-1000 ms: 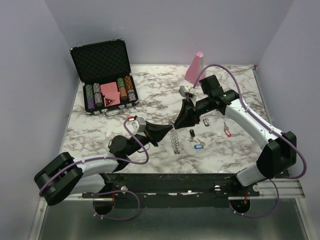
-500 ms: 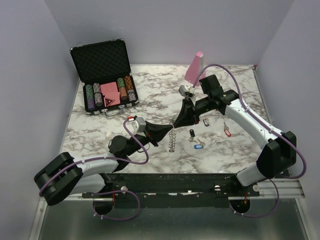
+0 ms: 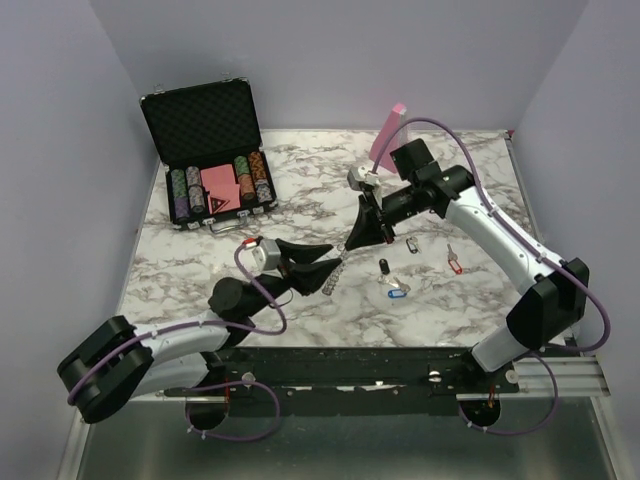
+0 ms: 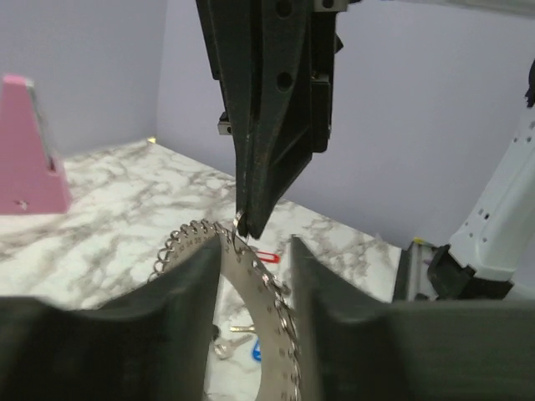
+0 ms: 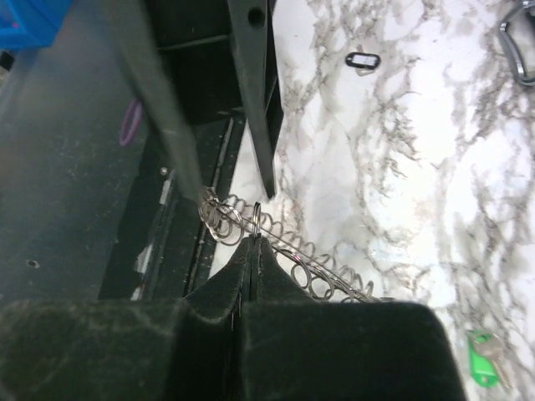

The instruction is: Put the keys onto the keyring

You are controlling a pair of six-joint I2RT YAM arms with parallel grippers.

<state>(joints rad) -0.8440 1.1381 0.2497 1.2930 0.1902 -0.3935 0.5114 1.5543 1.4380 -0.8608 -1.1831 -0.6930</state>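
Observation:
The keyring [image 3: 334,274] is a flat grey ring with small loops along its rim, seen edge-on at mid-table. My right gripper [image 3: 349,248] comes down on its upper edge. In the right wrist view the right gripper [image 5: 255,242] is shut on one small loop of the keyring [image 5: 322,263]. My left gripper [image 4: 255,251] stands open around the keyring [image 4: 259,284], which leans on the left finger [image 4: 180,292]. Loose keys lie to the right on the table: black [image 3: 383,266], blue [image 3: 397,291] and red [image 3: 455,264]. A green key [image 5: 481,349] shows in the right wrist view.
An open black case [image 3: 205,150] of poker chips stands at the back left. A pink wedge block [image 3: 388,130] stands at the back centre, behind the right arm. A black tag [image 3: 411,245] lies near the keys. The table's near edge is nearer to me than the left gripper.
My left gripper has opened and let go of the keyring, drawing back a little to the left. My right gripper has closed on a loop of the ring, which now leans over.

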